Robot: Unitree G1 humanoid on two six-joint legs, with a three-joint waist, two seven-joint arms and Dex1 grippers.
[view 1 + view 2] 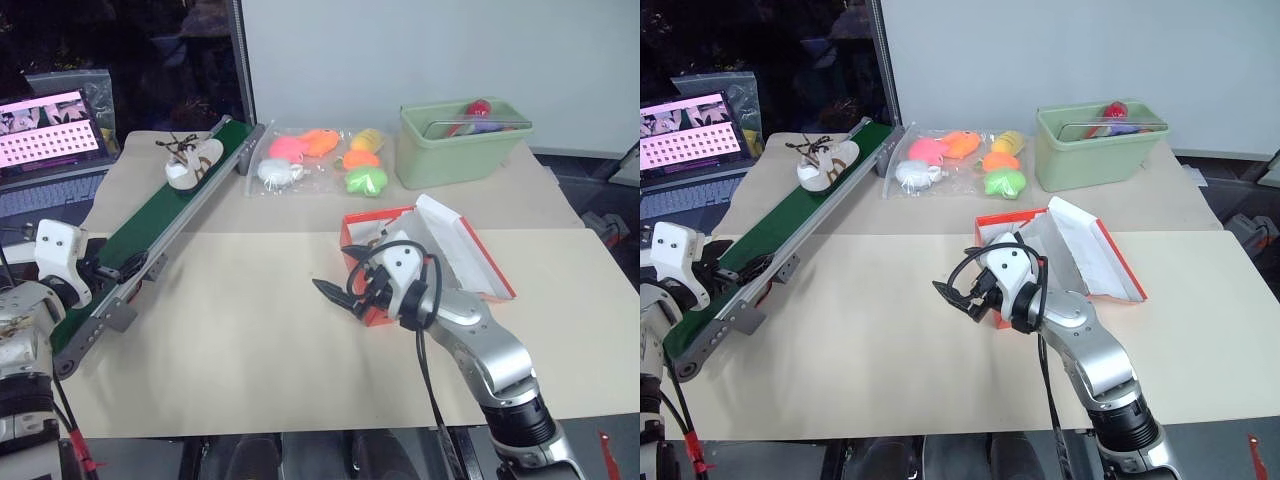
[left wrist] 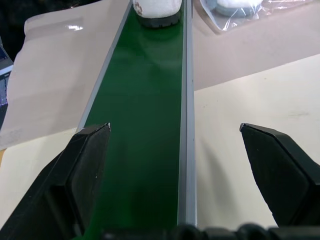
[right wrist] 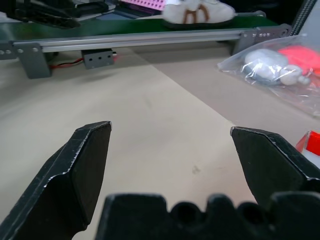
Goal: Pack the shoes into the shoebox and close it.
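Head views: one shoe (image 1: 192,162) resting on the far end of the green conveyor belt (image 1: 150,235); shoebox (image 1: 455,258) lying open on the table (image 1: 250,330), right gripper (image 1: 340,290) just in front of it, spread wide and empty; left gripper (image 1: 715,265) at the belt's near end.

Left wrist view: fingers (image 2: 85,165) wide apart, straddling the belt, shoe ahead at its far end.

Right wrist view: fingers (image 3: 82,160) wide apart over bare table, holding nothing; bag of toys (image 3: 280,67) beside the belt.
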